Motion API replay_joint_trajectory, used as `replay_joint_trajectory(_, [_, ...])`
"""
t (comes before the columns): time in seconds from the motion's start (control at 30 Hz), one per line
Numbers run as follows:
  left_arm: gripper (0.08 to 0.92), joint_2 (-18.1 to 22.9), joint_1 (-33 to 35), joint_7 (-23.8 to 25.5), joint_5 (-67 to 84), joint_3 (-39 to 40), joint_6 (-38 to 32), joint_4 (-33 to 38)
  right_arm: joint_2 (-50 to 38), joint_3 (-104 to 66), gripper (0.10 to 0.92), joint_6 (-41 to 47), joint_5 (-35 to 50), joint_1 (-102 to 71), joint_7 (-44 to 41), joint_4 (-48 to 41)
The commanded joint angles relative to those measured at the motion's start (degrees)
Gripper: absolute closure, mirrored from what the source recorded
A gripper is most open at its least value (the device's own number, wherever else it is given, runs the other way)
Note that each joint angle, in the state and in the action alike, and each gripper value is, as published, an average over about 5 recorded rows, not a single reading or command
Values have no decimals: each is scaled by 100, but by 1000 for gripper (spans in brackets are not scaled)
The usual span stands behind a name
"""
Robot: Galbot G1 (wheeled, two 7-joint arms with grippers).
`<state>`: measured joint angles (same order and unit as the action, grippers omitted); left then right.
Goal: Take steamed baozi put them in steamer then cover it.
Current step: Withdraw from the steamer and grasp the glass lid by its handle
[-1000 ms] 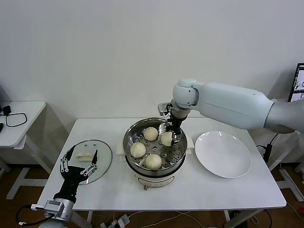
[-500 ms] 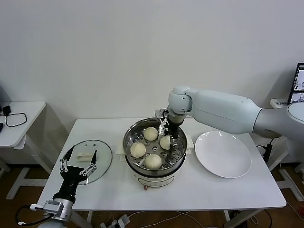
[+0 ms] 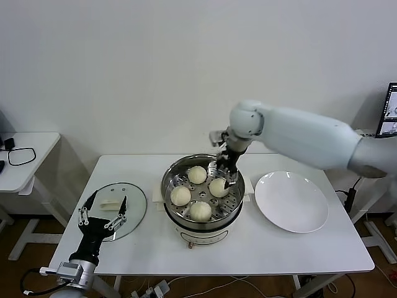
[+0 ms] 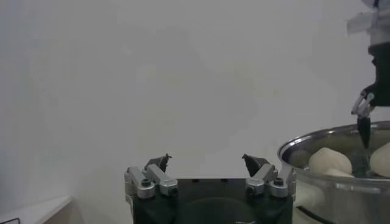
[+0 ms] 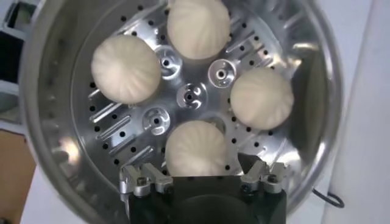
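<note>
While the left gripper (image 3: pixel 103 212) is hanging with its fingers spread wide and nothing between them at the table's (image 3: pixel 155 254) front left corner, just over the near edge of the cover (image 3: pixel 127 197), the steamer (image 3: pixel 170 197) is sitting at the table's middle. The cover is lying flat on the table, left of the steamer and just beside it, its white handle facing up under the left gripper. Bare tabletop is showing in front of the steamer and between the cover and the front edge.

Inside the steamer, four baozi (image 3: pixel 180 195) are resting on the perforated tray, spaced apart in a ring: one at the left, one at the back, one at the right and one at the front. Holes and slots of bare tray are showing between them.

The right gripper (image 3: pixel 224 170) is hovering over the steamer's back right rim, directly above the right-hand baozi (image 5: pixel 194 156). Its jaws are standing wide apart, gripping nothing, with the bun lying clear below them.

Right of the steamer, a white plate (image 3: pixel 291 202) is lying on the table, close to the steamer's side handle.
</note>
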<state>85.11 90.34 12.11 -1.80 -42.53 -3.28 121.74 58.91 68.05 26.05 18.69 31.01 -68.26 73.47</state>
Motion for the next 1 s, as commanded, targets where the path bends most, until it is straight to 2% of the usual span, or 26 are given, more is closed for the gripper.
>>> replay_joint_trajectory(0.03, [177, -1, -16, -5, 3, 34, 17, 54, -1671, -1099, 203, -52, 488, -152, -182, 708])
replay_joint_trajectory(0.13, [177, -7, -56, 2, 35, 45, 47, 69, -2242, -2195, 203, -215, 635, -1013, 146, 953])
replay_joint_trajectory(0.2, [177, -35, -90, -3, 64, 53, 126, 70, -2548, -3111, 203, -463, 831, -1781, 704, 1104])
replay_joint_trajectory(0.37, [177, -94, -165, -168, 115, 90, 406, 44, -3038, -5047, 203, -1554, 1831, -3800, 3094, 1501])
replay_joint_trajectory(0.53, [177, -125, -267, -309, 82, 172, 382, -57, -3092, -6325, 203, -2376, 2539, -5489, 5158, 2046])
replay_joint_trajectory(0.73, [177, -66, -371, -396, 54, 221, 137, -81, -2457, -8221, 203, -2810, 2421, -7747, 6561, 2788])
replay_joint_trajectory(1.0, [177, -68, -455, -460, 39, 280, -38, -188, -947, -9418, 203, -3632, 1163, -9886, 7147, 3410])
